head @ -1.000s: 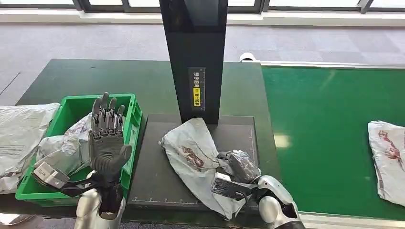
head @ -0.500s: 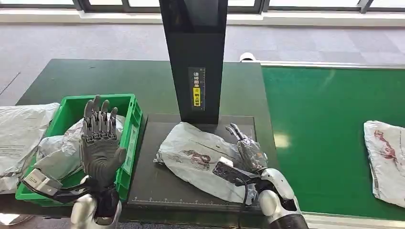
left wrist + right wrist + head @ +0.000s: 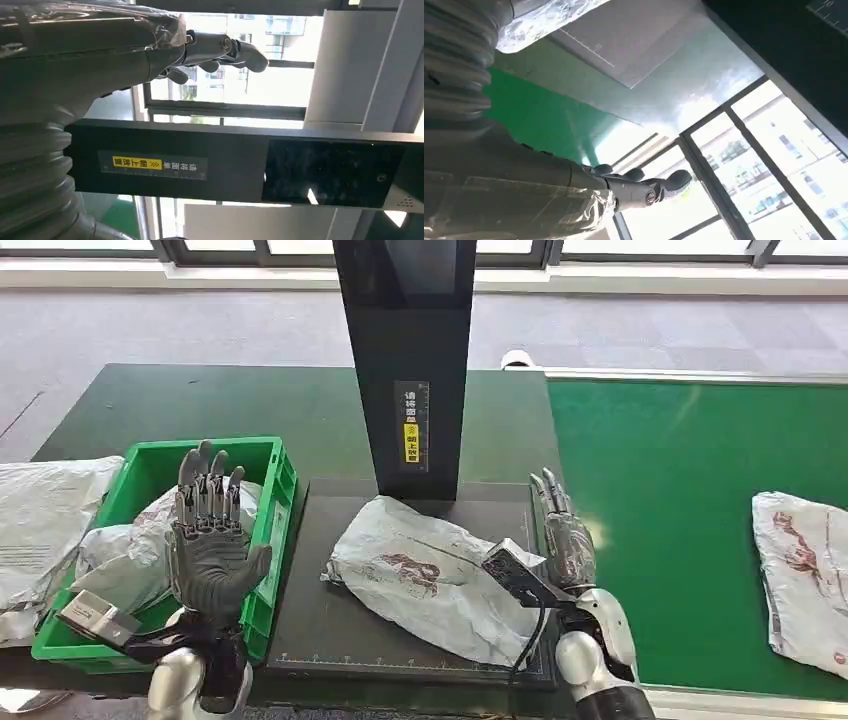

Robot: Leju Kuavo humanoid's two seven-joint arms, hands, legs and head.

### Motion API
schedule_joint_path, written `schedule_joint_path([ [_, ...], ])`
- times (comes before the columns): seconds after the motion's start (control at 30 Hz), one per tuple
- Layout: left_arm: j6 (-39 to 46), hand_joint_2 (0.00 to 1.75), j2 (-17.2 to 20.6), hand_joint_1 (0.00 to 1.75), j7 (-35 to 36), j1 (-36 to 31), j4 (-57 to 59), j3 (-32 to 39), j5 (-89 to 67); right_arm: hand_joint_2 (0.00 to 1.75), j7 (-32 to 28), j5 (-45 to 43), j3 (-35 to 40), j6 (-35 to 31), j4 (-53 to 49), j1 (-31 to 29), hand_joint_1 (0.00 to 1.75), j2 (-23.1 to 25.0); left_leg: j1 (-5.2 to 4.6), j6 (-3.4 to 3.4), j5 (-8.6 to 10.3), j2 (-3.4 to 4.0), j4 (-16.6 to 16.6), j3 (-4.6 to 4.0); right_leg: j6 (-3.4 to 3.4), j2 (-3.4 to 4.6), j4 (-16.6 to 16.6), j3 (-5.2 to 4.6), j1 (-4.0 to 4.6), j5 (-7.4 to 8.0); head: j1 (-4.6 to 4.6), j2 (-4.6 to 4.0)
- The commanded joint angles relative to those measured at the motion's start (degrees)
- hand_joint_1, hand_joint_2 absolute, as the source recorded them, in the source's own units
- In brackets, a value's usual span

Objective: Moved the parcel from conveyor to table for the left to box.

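My right hand [image 3: 562,532] is up in the air with its fingers straight and apart. It holds nothing. It hangs over the right edge of the dark scale mat [image 3: 320,620], next to the green conveyor belt [image 3: 680,530].

The grey parcel [image 3: 425,575] lies flat on the mat, at about 9 o'clock from my right hand. It is just beside the hand, but I cannot tell if they touch. The parcel has a dark red mark on it. The tall black post [image 3: 410,360] stands at 12 o'clock from the parcel.

My left hand [image 3: 208,540] is up too, palm open, fingers spread wide. It holds nothing. It is in front of the green box [image 3: 285,485], which sits at 9 o'clock from the parcel. The box has grey bags [image 3: 120,550] in it.

Another parcel [image 3: 805,575] lies on the belt, far off at 3 o'clock. One more grey bag [image 3: 40,510] lies left of the box.
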Motion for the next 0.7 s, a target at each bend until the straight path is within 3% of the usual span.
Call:
schedule_joint_path([
  [0.03,9.8,1.75,0.5,0.0,1.7,-3.5,5.0,-4.1,-11.6,1.75,-3.2,-3.9,-6.9,-7.0,-4.8,1.8,0.0,2.0,-0.03,0.02,0.08,-0.3,0.0,-0.09,0.0,-0.25,0.0,-0.02,-0.03,-0.02,0.0,0.0],
  [0.7,13.9,1.75,2.2,0.0,4.4,-4.5,7.9,-7.7,-18.4,1.75,-4.7,-5.8,-8.7,-10.1,-7.6,2.9,0.0,3.1,-0.01,0.03,0.08,-0.11,-0.1,0.01,0.0,-0.06,-0.1,0.05,-0.01,0.05,0.0,0.0],
])
